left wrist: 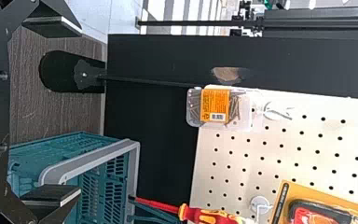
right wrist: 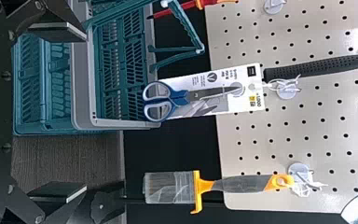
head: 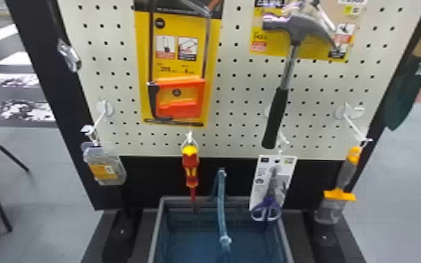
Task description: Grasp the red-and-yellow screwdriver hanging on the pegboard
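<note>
The red-and-yellow screwdriver (head: 191,167), the object to be grasped, is hung from a white hook (head: 189,137) on the cream perforated pegboard (head: 241,105). It is suspended handle uppermost, apparently so that the thick grip is presented outward and the shaft is left free below. The tip is seen near the back rim of the blue-green plastic crate with a grey rim (head: 176,198); whether it is hung above or in front of that rim cannot be told. The black-handled claw hammer (head: 276,115) and the carded blue-handled scissors (right wrist: 168,100) are mounted to its right, and the clear box of screws (left wrist: 218,107) to its left, each given its own place, presumably for separate removal.

The left gripper (left wrist: 79,111) is held with its flat black fingers spread wide and empty, directed toward the board; a shift to the right would probably be required for the handle to be enclosed. The right gripper (right wrist: 85,112) is likewise held wide and empty, facing the scissors' side.

The screwdriver's handle is contoured, red with yellow panels and a yellow end cap; the slender shaft is sheathed in red and ended by a dark tip. Being hung loosely, it may be set swinging if touched off-centre.
</note>
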`<act>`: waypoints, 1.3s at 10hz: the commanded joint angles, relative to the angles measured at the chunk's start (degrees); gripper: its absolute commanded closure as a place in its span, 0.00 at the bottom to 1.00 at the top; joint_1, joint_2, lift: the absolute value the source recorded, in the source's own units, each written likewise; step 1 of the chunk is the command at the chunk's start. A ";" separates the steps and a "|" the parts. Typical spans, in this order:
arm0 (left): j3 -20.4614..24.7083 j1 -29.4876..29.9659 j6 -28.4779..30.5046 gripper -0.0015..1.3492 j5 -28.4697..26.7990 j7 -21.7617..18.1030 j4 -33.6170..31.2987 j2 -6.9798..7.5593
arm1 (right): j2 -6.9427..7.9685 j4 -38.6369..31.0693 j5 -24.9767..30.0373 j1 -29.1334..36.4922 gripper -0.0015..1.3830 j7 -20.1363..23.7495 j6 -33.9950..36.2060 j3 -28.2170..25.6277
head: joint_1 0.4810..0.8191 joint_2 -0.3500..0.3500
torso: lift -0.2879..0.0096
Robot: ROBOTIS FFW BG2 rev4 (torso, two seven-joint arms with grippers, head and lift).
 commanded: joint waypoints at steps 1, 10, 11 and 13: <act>0.00 0.00 0.00 0.09 0.00 0.00 0.00 0.00 | 0.02 0.14 0.00 0.00 0.12 0.00 0.00 0.00 | 0.20 0.50 | 0.63; -1.84 -5.17 3.34 0.09 4.04 -4.93 0.28 2.99 | 0.02 0.28 0.00 -0.12 0.12 0.00 0.00 0.00 | 0.20 0.50 | 0.63; -1.93 -7.26 5.36 0.09 5.01 -7.30 0.56 3.52 | 0.02 0.42 0.00 -0.12 0.12 0.08 0.00 0.00 | 0.20 0.50 | 0.63; -0.79 -12.30 9.76 0.09 4.75 -13.54 1.41 3.60 | 0.02 0.56 -0.09 -0.24 0.12 0.17 0.00 0.00 | 0.20 0.50 | 0.63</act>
